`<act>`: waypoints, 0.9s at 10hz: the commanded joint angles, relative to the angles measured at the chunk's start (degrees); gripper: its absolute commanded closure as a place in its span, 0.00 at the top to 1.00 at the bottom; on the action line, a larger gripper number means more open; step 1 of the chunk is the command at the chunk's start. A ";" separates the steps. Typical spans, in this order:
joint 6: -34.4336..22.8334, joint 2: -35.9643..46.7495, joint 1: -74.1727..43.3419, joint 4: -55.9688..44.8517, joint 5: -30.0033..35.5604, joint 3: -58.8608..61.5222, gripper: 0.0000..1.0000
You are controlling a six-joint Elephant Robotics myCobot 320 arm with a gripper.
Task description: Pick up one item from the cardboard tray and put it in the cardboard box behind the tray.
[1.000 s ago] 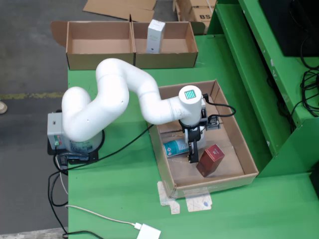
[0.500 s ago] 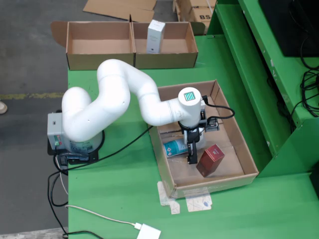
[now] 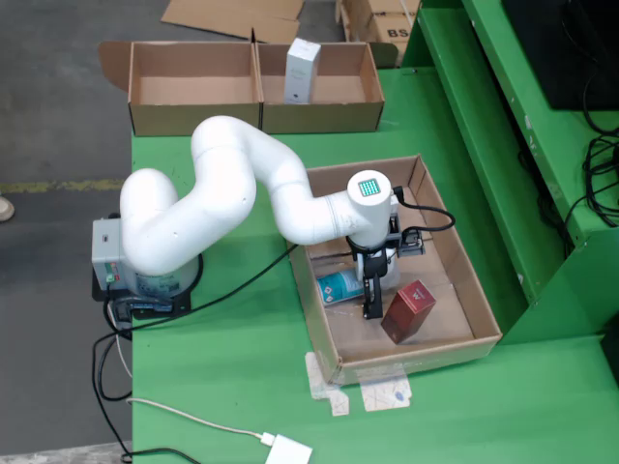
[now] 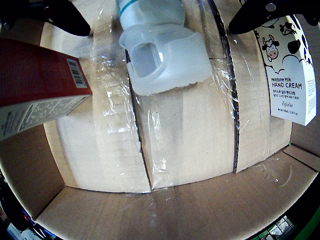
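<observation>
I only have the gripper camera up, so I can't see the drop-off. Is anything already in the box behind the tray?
Observer: Yes. In the view from above, a white carton stands upright in the right compartment of the cardboard box.
Operator: And the other compartment?
Observer: I see nothing in the left compartment, only its cardboard floor.
Operator: Does the tray touch that box?
Observer: No. The tray sits apart from it, with a strip of green table showing between them.
</observation>
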 commanded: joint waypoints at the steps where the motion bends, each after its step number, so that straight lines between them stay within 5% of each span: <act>1: 0.22 1.23 -0.02 0.56 -0.22 1.53 1.00; 6: 0.22 1.23 -0.02 0.56 -0.22 1.53 1.00; 9: 0.22 1.23 -0.02 0.56 -0.22 1.53 0.70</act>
